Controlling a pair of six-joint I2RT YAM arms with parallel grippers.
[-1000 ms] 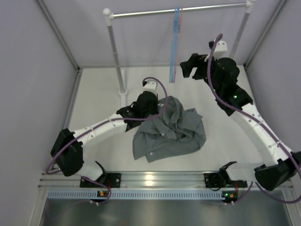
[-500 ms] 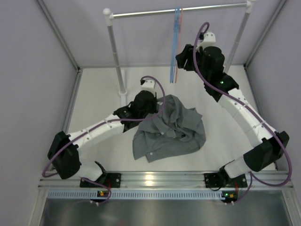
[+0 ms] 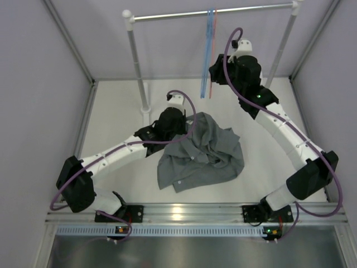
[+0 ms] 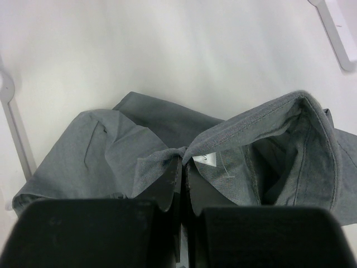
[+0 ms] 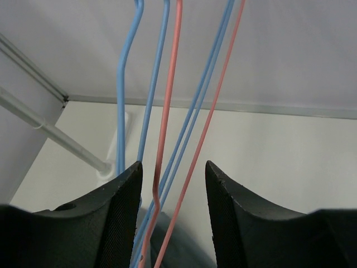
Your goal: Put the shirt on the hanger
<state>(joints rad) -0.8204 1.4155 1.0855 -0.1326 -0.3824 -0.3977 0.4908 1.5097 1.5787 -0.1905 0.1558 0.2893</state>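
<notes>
The right gripper (image 5: 173,167) was up just under the rail (image 3: 167,15), and its two fingers were apart with a gap between them. In that gap ran the thin wires of the pink hanger (image 5: 165,111), and some wires of the blue hangers (image 5: 120,111) ran there too, close beside it. The fingers did not yet squeeze any wire. The hanger hung from the rail with its long wires going up and down, so it stood right in front of this gripper and between its fingers. I think the next move had to catch only the pink wire and leave the blue ones out, and that looked tricky because they sat so close together. The right arm was much nearer to the hanger than the left arm was. The left gripper (image 4: 183,173) was lower down, well away from the rail, and its fingers were pressed together on the shirt (image 3: 206,156), at the collar right by the small white label (image 4: 207,159). The grey shirt lay in a crumpled heap on the table (image 3: 117,111), well apart from the hanger, so nothing was hung up yet.
</notes>
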